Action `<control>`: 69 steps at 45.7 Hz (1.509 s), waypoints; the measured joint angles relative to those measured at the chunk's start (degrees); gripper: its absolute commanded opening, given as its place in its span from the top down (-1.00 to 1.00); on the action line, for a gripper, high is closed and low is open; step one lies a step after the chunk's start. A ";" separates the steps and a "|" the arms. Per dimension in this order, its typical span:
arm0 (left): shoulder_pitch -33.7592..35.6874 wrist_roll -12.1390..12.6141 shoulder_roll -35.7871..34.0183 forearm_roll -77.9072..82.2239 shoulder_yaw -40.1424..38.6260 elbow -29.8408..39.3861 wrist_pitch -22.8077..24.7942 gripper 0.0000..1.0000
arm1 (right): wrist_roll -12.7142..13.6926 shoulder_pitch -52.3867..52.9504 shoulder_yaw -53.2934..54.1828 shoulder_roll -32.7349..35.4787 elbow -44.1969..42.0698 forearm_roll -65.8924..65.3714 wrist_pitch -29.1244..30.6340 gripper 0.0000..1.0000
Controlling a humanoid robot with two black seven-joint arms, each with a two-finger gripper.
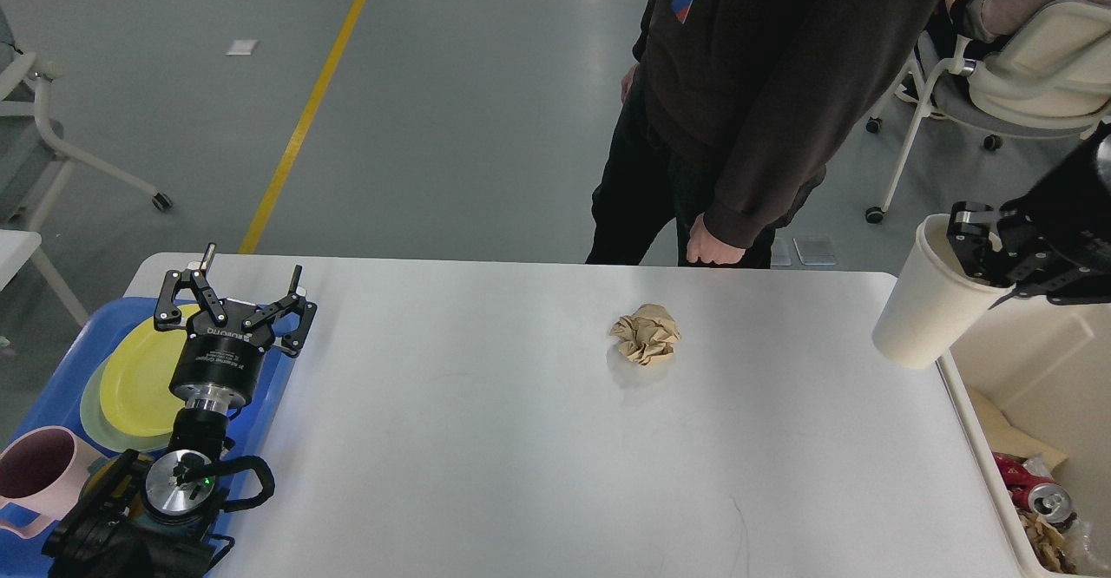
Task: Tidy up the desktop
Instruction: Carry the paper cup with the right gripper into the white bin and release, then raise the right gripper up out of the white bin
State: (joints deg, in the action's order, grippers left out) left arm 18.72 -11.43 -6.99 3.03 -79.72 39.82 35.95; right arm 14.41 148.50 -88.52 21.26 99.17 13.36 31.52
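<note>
The white desktop (pixel 521 439) fills the middle of the head view. A crumpled brown paper ball (pixel 646 333) lies on it, right of centre. My right gripper (pixel 976 244) is shut on the rim of a white paper cup (pixel 930 298) and holds it tilted in the air over the desktop's right edge, beside the bin. My left gripper (pixel 239 287) is open and empty, fingers level and pointing forward, over the desktop's left edge next to the blue tray.
A blue tray (pixel 48 396) at the left holds a yellow plate (pixel 139 378) and a pink mug (pixel 39 474). A cream-white bin (pixel 1041 370) at the right holds cans and paper scraps. A person in dark clothes (pixel 746 83) stands behind the table. Chairs stand at both sides.
</note>
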 measured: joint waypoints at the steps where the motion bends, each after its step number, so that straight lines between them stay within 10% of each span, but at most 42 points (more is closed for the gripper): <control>1: 0.01 0.00 0.00 0.00 0.00 0.00 0.00 -0.93 | 0.00 -0.14 -0.45 0.25 -0.10 0.00 -0.37 1.00; 26: 0.06 0.06 0.03 0.00 0.00 0.00 0.00 -0.93 | 0.34 -18.25 -6.40 24.26 -18.12 -8.48 -11.25 1.00; 40: 0.05 0.00 0.04 0.04 0.02 0.00 0.00 -0.93 | 0.19 -54.23 12.85 27.34 -36.43 -8.75 -24.76 1.00; 60: 0.07 0.00 0.05 0.00 0.05 0.00 0.00 -0.93 | 0.02 -113.83 44.12 1.55 -96.86 -8.09 -26.08 1.00; 69: 0.08 0.00 0.05 0.00 0.03 0.00 0.00 -0.93 | -0.02 -119.08 46.68 -3.38 -103.91 -8.08 -27.01 1.00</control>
State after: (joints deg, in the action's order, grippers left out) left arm 18.81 -11.43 -6.94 3.04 -79.68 39.81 35.95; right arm 14.39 29.42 -41.84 17.88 -4.74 5.27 4.50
